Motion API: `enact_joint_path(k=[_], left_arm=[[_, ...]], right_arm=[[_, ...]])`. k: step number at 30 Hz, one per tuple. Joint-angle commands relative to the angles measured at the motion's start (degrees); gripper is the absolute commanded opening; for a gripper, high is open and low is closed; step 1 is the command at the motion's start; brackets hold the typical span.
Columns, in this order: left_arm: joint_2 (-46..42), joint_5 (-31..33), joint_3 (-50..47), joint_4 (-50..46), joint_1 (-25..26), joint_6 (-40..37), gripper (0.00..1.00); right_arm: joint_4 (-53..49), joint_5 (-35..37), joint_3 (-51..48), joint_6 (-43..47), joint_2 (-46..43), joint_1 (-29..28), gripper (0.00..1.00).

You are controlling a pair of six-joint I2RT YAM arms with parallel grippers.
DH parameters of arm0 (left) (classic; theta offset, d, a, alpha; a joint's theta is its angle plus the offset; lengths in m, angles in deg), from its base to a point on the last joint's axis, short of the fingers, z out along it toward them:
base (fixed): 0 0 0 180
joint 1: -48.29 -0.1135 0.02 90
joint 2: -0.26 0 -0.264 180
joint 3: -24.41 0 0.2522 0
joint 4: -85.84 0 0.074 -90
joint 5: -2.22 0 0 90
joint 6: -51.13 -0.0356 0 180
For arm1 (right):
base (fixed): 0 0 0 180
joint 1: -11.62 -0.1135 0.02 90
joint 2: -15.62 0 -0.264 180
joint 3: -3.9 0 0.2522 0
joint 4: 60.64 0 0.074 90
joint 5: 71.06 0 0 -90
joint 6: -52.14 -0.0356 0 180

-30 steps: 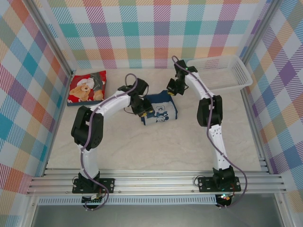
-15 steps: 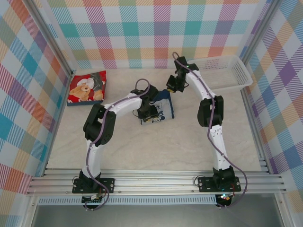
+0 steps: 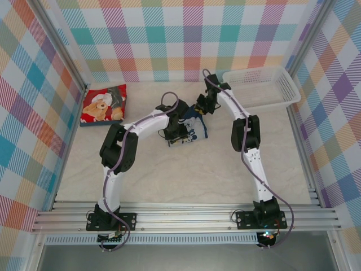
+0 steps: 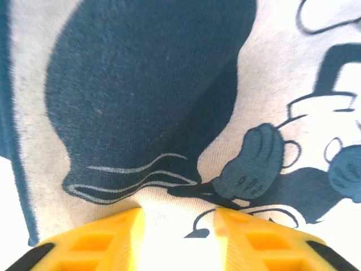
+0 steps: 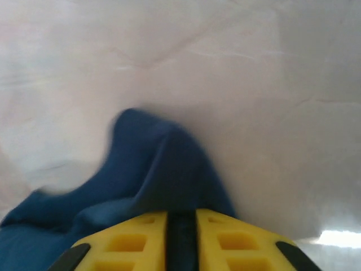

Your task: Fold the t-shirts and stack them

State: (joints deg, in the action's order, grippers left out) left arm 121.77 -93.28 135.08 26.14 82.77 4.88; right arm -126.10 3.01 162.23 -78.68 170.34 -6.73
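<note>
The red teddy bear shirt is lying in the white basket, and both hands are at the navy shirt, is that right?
Not quite: the top external view shows the red teddy bear shirt on the table at the back left, outside the white basket. The left hand and right hand are at the navy shirt.

Found open tabletop (image 3: 186, 175) across the lower middle of the top view, from the arm bases up to the elbows. Saw the centre crowded: left arm (image 3: 144, 123) and right arm (image 3: 231, 104) bent inward, meeting over the navy t-shirt (image 3: 198, 129), with little room between them. Noted a bare strip along the back wall, top centre, bounded at upper left by the folded red t-shirt (image 3: 104, 104) and at upper right by the white mesh basket (image 3: 265, 103). Hemmed in left and right by plaid walls (image 3: 34, 113).
</note>
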Motion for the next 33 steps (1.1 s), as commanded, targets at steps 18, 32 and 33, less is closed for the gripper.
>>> enact_joint_path(k=[18,32,33], left_arm=[[1.4,-13.1,-1.4,14.6,-17.1,-15.6,0.50],[10.1,-4.0,6.3,5.8,-13.2,-18.2,0.42],[10.7,-2.7,7.3,4.6,-12.8,-18.3,0.42]], right_arm=[[1.1,0.5,-24.5,2.8,-31.7,0.4,0.65],[5.5,-2.5,-48.3,1.3,-49.3,0.4,0.65],[5.3,-2.5,-48.6,1.4,-50.0,0.4,0.65]])
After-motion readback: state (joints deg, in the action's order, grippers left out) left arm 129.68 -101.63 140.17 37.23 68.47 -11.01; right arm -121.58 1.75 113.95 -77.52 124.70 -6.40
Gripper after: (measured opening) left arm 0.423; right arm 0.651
